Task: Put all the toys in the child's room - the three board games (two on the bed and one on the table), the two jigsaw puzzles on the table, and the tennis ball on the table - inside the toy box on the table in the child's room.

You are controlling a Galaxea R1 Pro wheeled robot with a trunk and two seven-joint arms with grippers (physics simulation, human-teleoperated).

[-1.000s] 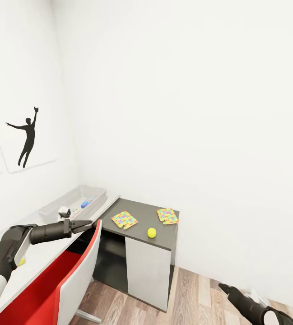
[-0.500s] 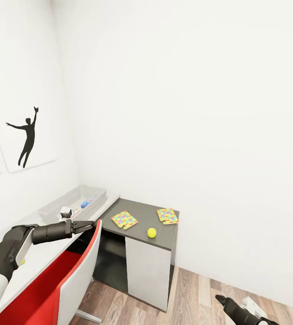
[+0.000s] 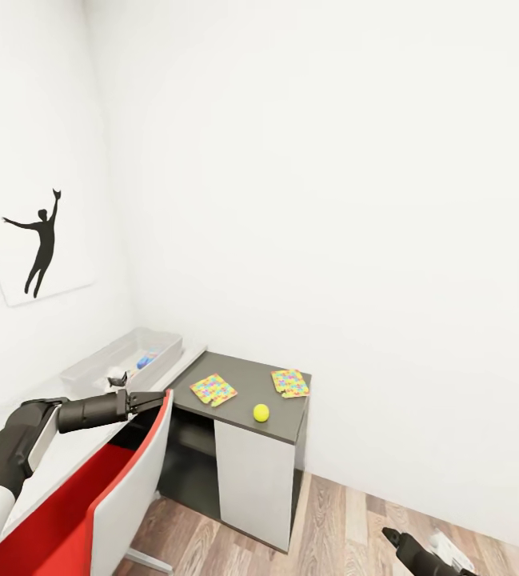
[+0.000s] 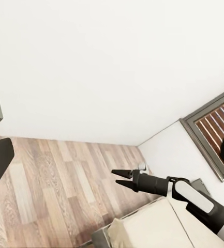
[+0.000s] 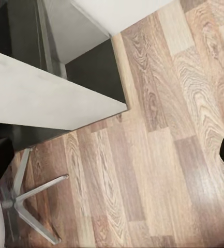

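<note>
View has swung slightly right. Two many-coloured mosaic puzzle sheets (image 3: 213, 390) and yellow tennis ball (image 3: 261, 412) lie uncollected; left gripper (image 3: 152, 398) fingers apart, empty; right gripper (image 4: 116, 176) fingers apart.

The head camera looked forward and down from afar at the room corner. The left wrist camera faced across the wood floor (image 4: 44, 175) toward the right claw (image 4: 114, 176). The right wrist camera looked steeply down, near that same floor.
</note>
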